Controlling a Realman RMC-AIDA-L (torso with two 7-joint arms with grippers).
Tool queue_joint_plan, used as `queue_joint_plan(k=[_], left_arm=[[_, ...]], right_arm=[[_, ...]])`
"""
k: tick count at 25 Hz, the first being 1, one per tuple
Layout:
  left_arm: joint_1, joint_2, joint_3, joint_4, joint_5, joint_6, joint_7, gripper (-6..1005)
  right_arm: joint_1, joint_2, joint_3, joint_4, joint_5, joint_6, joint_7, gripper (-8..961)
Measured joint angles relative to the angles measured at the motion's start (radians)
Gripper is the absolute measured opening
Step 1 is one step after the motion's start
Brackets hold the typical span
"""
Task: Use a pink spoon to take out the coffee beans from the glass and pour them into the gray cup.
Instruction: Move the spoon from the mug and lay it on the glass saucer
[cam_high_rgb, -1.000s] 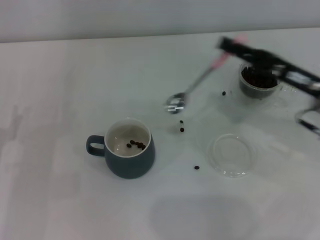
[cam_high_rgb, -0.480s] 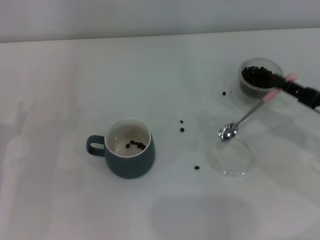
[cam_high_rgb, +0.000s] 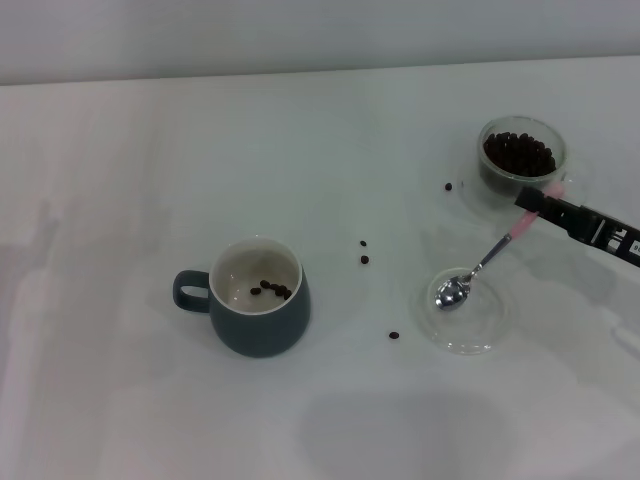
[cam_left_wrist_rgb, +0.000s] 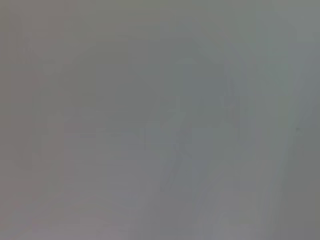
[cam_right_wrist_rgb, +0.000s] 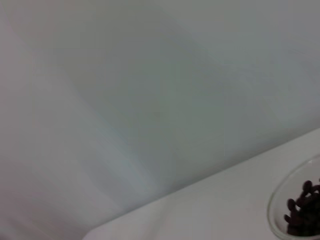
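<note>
Right hand clamps the pink spoon by its handle; bowl angled down into the dish, apparently for setting down.

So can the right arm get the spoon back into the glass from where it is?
Probably yes. The right gripper holds the pink spoon by its handle, its bowl over the clear dish. The glass stands just beyond the gripper, open-topped, with nothing between them.
</note>
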Motion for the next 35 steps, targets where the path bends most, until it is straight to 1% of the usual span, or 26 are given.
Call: queue_joint_plan(k=[6, 11, 21, 25, 29, 32, 35], left_arm=[[-0.003, 0.0, -0.003, 0.0, 0.0, 0.0, 0.0, 887], [-0.007, 0.001, 0.0, 0.0, 0.0, 0.0, 0.0, 887], [-0.01, 0.002, 0.0, 0.0, 0.0, 0.0, 0.0, 888], [-0.009, 0.002, -0.002, 0.0, 0.0, 0.0, 0.0, 888], [-0.008, 0.002, 0.0, 0.0, 0.0, 0.001, 0.0, 888], [-0.008, 0.002, 0.0, 0.0, 0.0, 0.001, 0.0, 888], [-0.008, 0.002, 0.0, 0.0, 0.0, 0.001, 0.0, 888]], right_arm=[[-0.001, 0.005, -0.003, 0.001, -0.014, 0.028, -0.001, 222], [0.001, 0.005, -0.003, 0.001, -0.046, 0.038, 0.005, 240], [0.001, 0.006, -0.002, 0.014, -0.056, 0.066, 0.011, 276], [0.0, 0.004, -0.002, 0.017, -0.068, 0.072, 0.012, 306], [-0.005, -0.005, 0.003, 0.017, -0.068, 0.087, 0.009, 336], [-0.006, -0.019, 0.006, 0.017, -0.061, 0.092, 0.008, 358], [-0.001, -0.032, 0.008, 0.016, -0.061, 0.093, 0.019, 359]])
